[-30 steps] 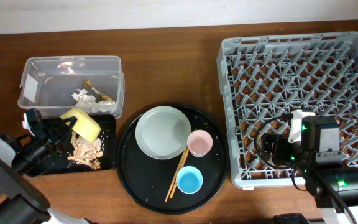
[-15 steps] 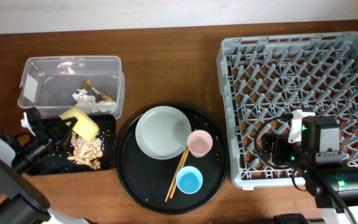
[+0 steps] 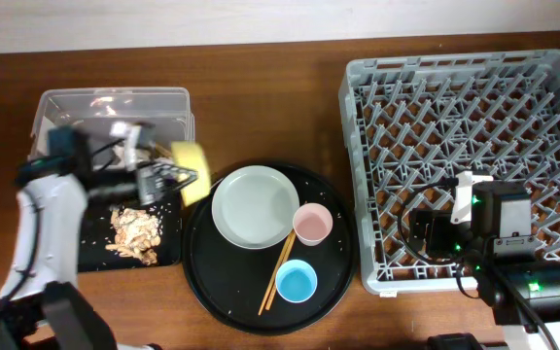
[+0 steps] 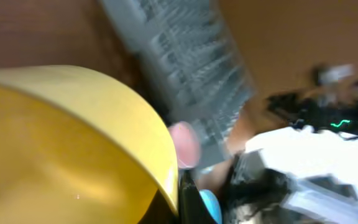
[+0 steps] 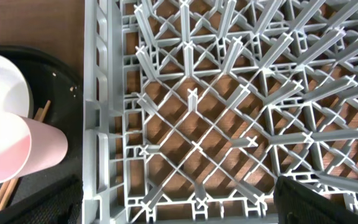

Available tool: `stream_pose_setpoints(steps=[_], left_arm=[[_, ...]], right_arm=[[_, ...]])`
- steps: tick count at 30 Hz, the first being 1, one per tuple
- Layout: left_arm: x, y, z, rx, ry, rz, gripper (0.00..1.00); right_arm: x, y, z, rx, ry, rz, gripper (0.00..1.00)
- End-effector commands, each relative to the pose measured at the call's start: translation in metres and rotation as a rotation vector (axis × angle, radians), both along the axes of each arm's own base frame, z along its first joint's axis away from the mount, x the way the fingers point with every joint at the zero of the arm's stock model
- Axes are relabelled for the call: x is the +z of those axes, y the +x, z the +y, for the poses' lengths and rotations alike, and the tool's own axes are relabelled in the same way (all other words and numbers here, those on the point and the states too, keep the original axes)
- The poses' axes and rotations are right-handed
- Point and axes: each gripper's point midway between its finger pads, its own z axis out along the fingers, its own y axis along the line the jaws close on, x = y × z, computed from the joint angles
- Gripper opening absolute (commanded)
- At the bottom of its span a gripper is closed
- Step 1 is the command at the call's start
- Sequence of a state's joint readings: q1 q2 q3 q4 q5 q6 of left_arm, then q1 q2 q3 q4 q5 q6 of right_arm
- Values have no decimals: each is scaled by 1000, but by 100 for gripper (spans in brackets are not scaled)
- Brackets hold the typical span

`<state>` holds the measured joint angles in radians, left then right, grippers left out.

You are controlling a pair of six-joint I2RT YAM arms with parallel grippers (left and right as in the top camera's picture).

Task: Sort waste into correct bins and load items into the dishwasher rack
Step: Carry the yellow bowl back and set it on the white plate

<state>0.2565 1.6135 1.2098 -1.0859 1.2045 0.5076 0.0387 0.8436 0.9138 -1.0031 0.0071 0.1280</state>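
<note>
We count:
- one plate [image 3: 256, 206]
- one yellow bowl [image 3: 192, 171]
- two cups: pink cup [image 3: 312, 224], light-blue cup [image 3: 297, 282]
- one pair of chopsticks [image 3: 278, 270]
- two bins: clear tub [image 3: 66, 102], black tray [image 3: 90, 248]
- one round tray [image 3: 222, 282]
- one rack [image 3: 358, 146]

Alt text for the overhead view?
The left gripper holds the yellow bowl tilted between the clear tub and the round black tray, which carries a plate, a pink cup, a blue cup and chopsticks. The grey rack sits right.
</note>
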Motion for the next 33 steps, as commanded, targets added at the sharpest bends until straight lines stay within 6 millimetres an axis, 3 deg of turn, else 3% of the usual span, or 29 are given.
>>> stream_pose_setpoints(steps=[1, 4, 7, 12, 15, 17, 20, 22, 23, 25, 28, 33], left_arm=[[-41, 20, -33, 52, 360, 125, 0], [-52, 26, -69, 4, 510, 29, 0], [-69, 14, -119, -101, 673, -82, 0], [-122, -3, -145, -152, 843, -9, 0], [-148, -7, -143, -176, 882, 51, 0], [-148, -6, -143, -175, 882, 50, 0], [-147, -7, -141, -174, 891, 55, 20], [-140, -9, -140, -176, 891, 57, 49], [-127, -8, -141, -171, 887, 46, 57], [-92, -11, -139, -159, 873, 21, 57], [-59, -31, -130, -123, 852, 55, 60], [-71, -93, -132, -281, 829, 241, 61]], right_arm=[[7, 2, -1, -9, 5, -17, 99], [7, 2, -1, -8, 5, -17, 99], [7, 2, -1, -9, 5, -17, 99], [6, 2, -1, -8, 6, -15, 99], [6, 1, -1, -8, 6, -12, 99], [6, 1, -1, -8, 6, -12, 99], [6, 1, -1, -8, 5, -12, 99], [6, 1, -1, -8, 5, -12, 99], [6, 1, -1, -8, 6, -12, 99], [6, 1, -1, -8, 5, -12, 99], [6, 1, -1, -8, 5, -12, 99], [6, 1, -1, -9, 5, -12, 99]])
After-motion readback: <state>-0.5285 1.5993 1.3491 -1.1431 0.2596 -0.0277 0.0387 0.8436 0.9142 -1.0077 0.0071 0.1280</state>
